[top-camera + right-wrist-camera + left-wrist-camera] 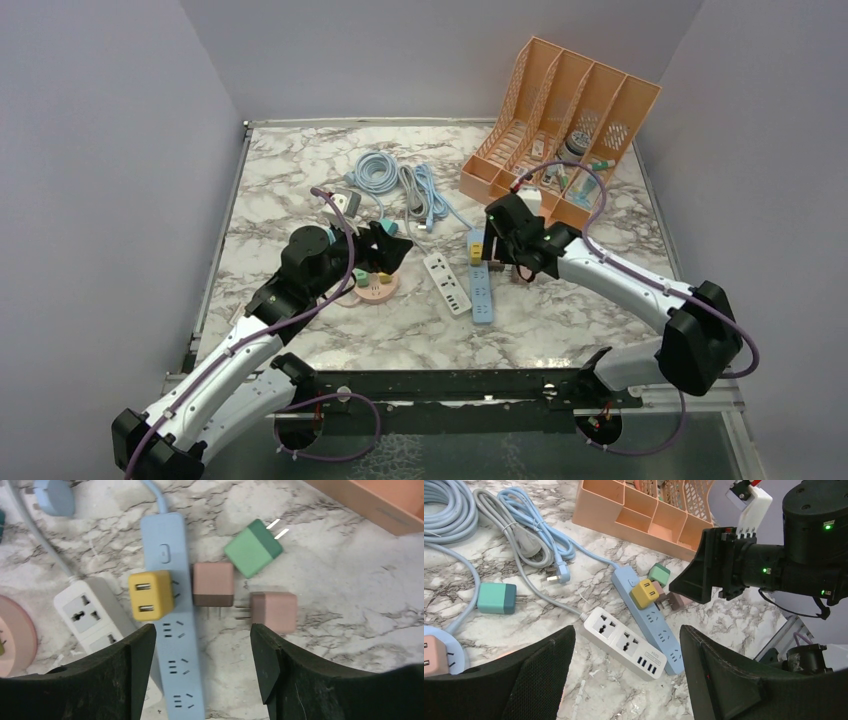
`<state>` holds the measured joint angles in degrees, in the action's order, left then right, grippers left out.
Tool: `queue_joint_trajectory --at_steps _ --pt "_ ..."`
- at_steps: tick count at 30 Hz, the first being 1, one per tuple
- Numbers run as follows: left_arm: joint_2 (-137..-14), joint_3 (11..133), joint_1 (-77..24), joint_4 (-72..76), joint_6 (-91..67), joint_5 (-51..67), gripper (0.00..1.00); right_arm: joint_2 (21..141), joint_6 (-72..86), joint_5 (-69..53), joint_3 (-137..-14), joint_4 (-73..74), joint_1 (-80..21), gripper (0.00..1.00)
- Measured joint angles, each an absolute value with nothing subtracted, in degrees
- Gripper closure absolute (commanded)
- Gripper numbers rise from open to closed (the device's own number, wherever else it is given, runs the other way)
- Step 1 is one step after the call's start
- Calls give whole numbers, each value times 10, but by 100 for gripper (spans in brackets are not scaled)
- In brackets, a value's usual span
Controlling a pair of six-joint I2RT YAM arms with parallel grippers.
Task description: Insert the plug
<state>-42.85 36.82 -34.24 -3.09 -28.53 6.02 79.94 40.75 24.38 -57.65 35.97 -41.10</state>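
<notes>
We are seeing the right gripper (201,637) hanging over the marble table (350,595), jaws spread wide, pinching nothing. Just past its fingertips, at 12 o'clock, 1 pink plug (213,584) is lying on its side beside the blue power strip (177,670), prongs pointing back at the gripper. A 2nd pink plug (273,611) is lying at 1 o'clock, its prongs pointing at 9 o'clock toward the 1st, the 2 apart. A green plug (254,548) is sitting farther out at 1 o'clock, prongs aiming at 2 o'clock. A yellow plug (150,595) is resting on the strip's 9 o'clock edge; we cannot tell whether its prongs are in. The white power strip (92,612) is lying just beside the blue one, on its 9 o'clock side. The left gripper (626,630) is hanging to the left of the white strip, jaws also spread, holding nothing. In the top view the orange organizer (560,130) is standing at the table's 1 o'clock and coiled cables (372,170) are lying at 12 o'clock.
</notes>
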Motion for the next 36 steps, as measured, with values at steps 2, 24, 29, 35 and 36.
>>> queue_joint_trajectory --at_steps 2,24,29,35,36 --pt "-430 368 -342 -30 -285 60 21 785 409 247 -560 359 -393 30" --pt "-456 368 -342 -11 -286 71 21 813 384 151 -404 261 -261 49" --pt "-460 368 -342 -6 -288 79 21 813 371 136 -400 237 -258 57" --pt "-466 364 -342 1 -303 98 21 790 365 117 -385 227 -258 62" --pt "-468 360 -342 5 -307 101 21 780 364 112 -381 227 -258 62"
